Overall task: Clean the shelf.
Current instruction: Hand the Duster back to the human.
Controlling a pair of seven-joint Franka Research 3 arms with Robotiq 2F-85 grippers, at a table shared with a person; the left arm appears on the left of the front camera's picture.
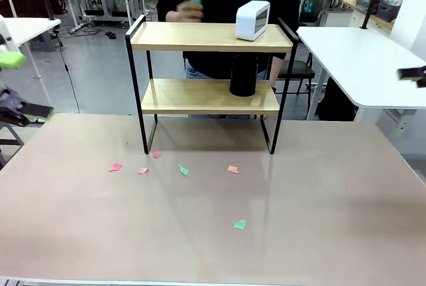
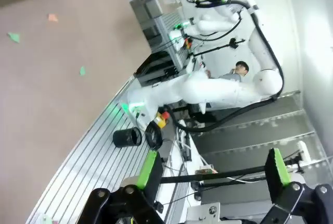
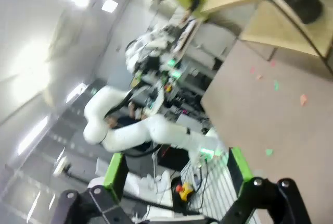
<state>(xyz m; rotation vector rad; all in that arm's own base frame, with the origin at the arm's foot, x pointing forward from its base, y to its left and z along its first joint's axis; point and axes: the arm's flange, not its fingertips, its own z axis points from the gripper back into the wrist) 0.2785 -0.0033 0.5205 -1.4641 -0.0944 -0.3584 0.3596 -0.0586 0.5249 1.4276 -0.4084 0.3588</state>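
1. Front view: the small two-board wooden shelf with a thin black frame (image 1: 208,66) stands on the big beige table (image 1: 213,233), far from both pincers at the picture's sides.
2. Left wrist view: the left pincer (image 2: 210,174) is wide open and holds nothing.
3. Right wrist view: the right pincer (image 3: 177,174) is wide open and holds nothing; the shelf (image 3: 270,21) is far ahead of it.

Shelf (image 1: 209,36) at table's (image 1: 333,233) far middle, clock (image 1: 253,20) on top board, cylinder (image 1: 243,75) on lower, paper scraps (image 1: 183,170) in front.

Both grippers (image 2: 210,174) (image 3: 177,169) hold their fingers (image 2: 147,169) spread wide.
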